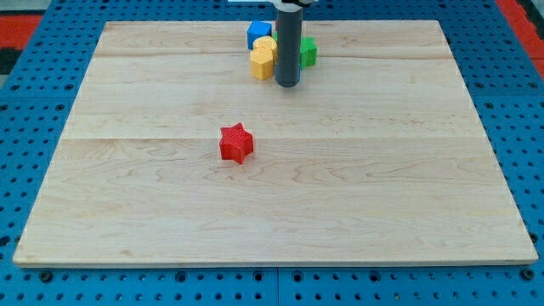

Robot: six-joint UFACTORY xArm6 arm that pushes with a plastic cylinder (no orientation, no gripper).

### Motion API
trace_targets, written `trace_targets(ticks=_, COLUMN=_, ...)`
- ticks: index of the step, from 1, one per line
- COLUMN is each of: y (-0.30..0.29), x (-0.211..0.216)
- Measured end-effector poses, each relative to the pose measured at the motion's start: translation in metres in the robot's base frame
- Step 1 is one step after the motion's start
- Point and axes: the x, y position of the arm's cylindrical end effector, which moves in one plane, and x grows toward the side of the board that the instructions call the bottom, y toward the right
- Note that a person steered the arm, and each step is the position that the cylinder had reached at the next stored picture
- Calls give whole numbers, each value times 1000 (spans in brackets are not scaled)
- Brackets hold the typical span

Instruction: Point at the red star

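Note:
The red star lies alone on the wooden board, a little left of the view's middle. My tip rests on the board near the view's top, up and to the right of the red star, well apart from it. The rod stands just right of a yellow block and in front of a green block.
A cluster of blocks sits at the view's top centre: a blue block, two yellow blocks and a green block partly hidden by the rod. A blue pegboard table surrounds the board.

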Motion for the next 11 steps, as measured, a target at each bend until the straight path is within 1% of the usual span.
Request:
trace_targets(ticks=1, y=-29, x=25)
trace_targets(ticks=3, y=-117, x=37)
trace_targets(ticks=4, y=-143, x=67)
trace_targets(ticks=5, y=-145, x=99)
trace_targets(ticks=6, y=-146, x=113)
trace_targets(ticks=9, y=-135, x=114)
trace_targets(ticks=11, y=-131, x=123)
